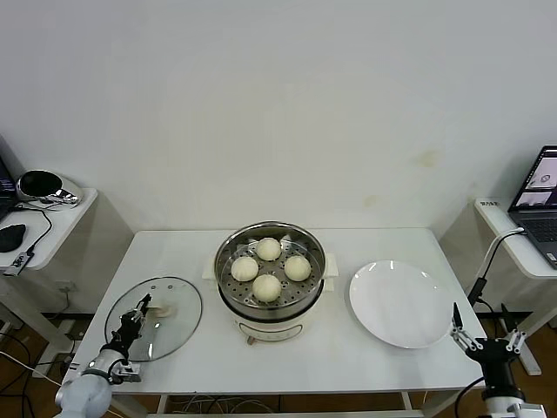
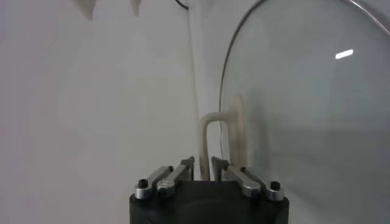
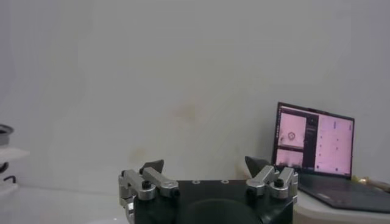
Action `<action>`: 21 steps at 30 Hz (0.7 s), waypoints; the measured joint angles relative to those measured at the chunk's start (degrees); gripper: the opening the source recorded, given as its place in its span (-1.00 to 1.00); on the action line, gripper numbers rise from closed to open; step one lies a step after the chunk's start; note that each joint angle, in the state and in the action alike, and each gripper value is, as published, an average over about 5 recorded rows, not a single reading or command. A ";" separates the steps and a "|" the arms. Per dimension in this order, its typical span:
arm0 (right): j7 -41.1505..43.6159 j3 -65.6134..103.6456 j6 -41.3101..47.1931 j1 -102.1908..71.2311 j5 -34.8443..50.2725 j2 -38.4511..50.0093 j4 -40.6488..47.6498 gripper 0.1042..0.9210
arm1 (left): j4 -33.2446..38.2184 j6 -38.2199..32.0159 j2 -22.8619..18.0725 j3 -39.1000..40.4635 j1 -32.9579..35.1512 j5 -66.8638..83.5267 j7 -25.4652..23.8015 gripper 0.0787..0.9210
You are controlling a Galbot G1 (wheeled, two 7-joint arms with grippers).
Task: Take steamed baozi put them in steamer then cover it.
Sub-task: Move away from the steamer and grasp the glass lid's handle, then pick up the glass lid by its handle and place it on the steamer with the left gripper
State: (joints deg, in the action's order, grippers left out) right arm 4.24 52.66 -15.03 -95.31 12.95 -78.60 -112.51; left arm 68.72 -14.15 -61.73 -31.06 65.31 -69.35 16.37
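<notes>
The steamer (image 1: 228, 261), a shiny steel pot on a cream base, stands at the table's middle with several cream-white baozi (image 1: 266, 287) on its perforated tray. The cover (image 1: 178, 318), a clear glass lid with a metal rim, lies flat on the table to the steamer's left. My left gripper (image 1: 142, 307) is at the cover's centre, shut on its cream bar handle (image 2: 204, 131). In the left wrist view the left gripper (image 2: 203, 163) pinches the handle's near post, with the cover's glass (image 2: 304, 109) beyond it. My right gripper (image 1: 481, 326) waits open past the table's front right corner, holding nothing.
A flat white plate (image 1: 400, 303) lies right of the steamer. A laptop (image 1: 540, 192) sits on a side shelf at the far right and also shows in the right wrist view (image 3: 314, 146). A side table (image 1: 61, 222) with dark gear stands at the left.
</notes>
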 measured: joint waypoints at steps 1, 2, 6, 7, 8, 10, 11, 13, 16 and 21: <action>0.05 -0.07 -0.08 0.05 -0.07 0.03 0.09 0.76 | 0.09 -0.01 0.02 -0.08 0.12 0.32 0.23 -0.84; 0.12 -0.14 -0.19 0.12 -0.17 0.05 0.21 0.76 | 0.23 0.01 0.04 -0.18 0.28 0.66 0.46 -0.85; 0.35 -0.55 -0.70 0.50 -0.76 0.05 0.81 0.76 | 1.56 0.60 0.00 -0.62 1.21 2.15 1.41 -0.86; 0.39 -0.68 -0.81 0.57 -0.89 0.05 0.93 0.76 | 2.17 0.92 0.00 -0.80 1.55 2.54 1.66 -0.86; 0.45 -0.79 -0.91 0.65 -1.03 0.05 1.03 0.76 | 2.90 1.31 0.03 -1.00 1.94 2.93 1.89 -0.86; 0.55 -0.95 -1.11 0.78 -1.29 0.08 1.13 0.76 | 4.73 2.41 0.20 -1.51 2.96 3.77 2.22 -0.86; 0.58 -0.99 -1.21 0.85 -1.44 0.13 1.17 0.76 | 5.80 3.08 0.34 -1.79 3.56 4.21 2.33 -0.86; 0.63 -1.01 -1.45 0.95 -1.78 0.24 1.28 0.76 | 8.25 4.71 0.67 -2.45 4.94 5.13 2.42 -0.86; 0.74 -1.03 -1.77 0.99 -2.22 0.40 1.40 0.76 | 12.52 7.70 1.31 -3.65 7.26 6.56 2.08 -0.86; 0.95 -1.34 -2.17 0.73 -2.77 0.44 1.24 0.76 | 21.05 13.64 3.09 -6.10 11.01 9.51 -0.56 -0.86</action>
State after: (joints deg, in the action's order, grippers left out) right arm 5.19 51.33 -17.20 -94.58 10.18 -78.16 -111.27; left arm 89.78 -0.51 -58.64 -37.16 76.32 -59.84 15.81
